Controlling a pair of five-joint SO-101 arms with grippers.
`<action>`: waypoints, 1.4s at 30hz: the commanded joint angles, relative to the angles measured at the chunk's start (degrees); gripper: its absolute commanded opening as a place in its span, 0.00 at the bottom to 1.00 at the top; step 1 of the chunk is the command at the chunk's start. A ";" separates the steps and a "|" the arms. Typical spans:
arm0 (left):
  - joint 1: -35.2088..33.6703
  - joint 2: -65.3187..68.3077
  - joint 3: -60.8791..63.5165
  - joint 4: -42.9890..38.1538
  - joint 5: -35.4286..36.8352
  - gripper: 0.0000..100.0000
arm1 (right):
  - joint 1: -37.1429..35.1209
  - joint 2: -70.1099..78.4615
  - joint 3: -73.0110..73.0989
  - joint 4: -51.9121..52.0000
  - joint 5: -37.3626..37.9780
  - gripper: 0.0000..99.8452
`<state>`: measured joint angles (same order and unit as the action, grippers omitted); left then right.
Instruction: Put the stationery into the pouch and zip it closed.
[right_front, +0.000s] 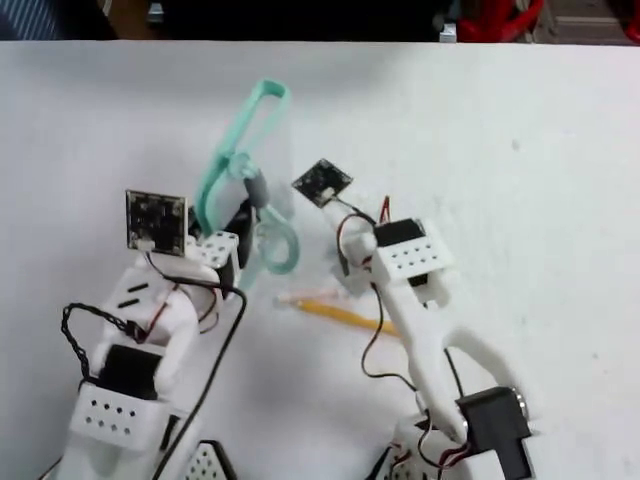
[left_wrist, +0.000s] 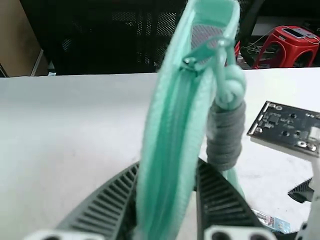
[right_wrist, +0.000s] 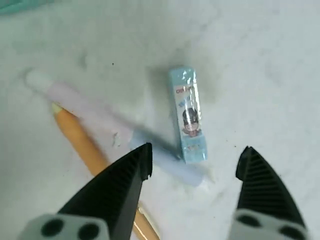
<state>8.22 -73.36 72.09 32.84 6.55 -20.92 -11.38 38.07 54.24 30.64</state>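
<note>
Although the desk (right_front: 560, 150) carries three loose items, the step in hand appears to be picking up the eraser.

The pouch (left_wrist: 172, 125) stands on edge left of the desk's middle, towards the far edge. The left end effector (left_wrist: 167, 170) is clenched on its lower seam. The right end effector (right_wrist: 196, 150) hangs released, jaws spread, over the stationery nearer the arm-side edge.

The pencil (right_wrist: 82, 142), pen (right_wrist: 85, 107) and eraser (right_wrist: 187, 115) lie close together, and the pen appears to touch the eraser's end.

Recommended: descend with the jaws astride the eraser's narrow sides, clear of the pen, and hold the pouch steady.

Undetermined: whether the zip is open behind the slider (left_wrist: 192, 60), and what the pouch contains. One jaw hides part of the pencil.
</note>
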 joint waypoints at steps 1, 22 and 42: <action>0.48 -0.84 -0.53 -1.67 -0.53 0.15 | -0.84 1.19 -1.23 -1.63 1.93 0.24; 0.48 -0.84 -0.53 -1.67 -0.53 0.15 | 6.29 10.95 -13.36 -1.01 1.14 0.02; 0.57 -0.84 -0.26 -1.67 -0.53 0.15 | -8.48 -21.05 -35.16 -4.44 -13.19 0.02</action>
<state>8.22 -73.36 72.09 32.84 6.55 -27.69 -35.03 8.88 54.59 20.26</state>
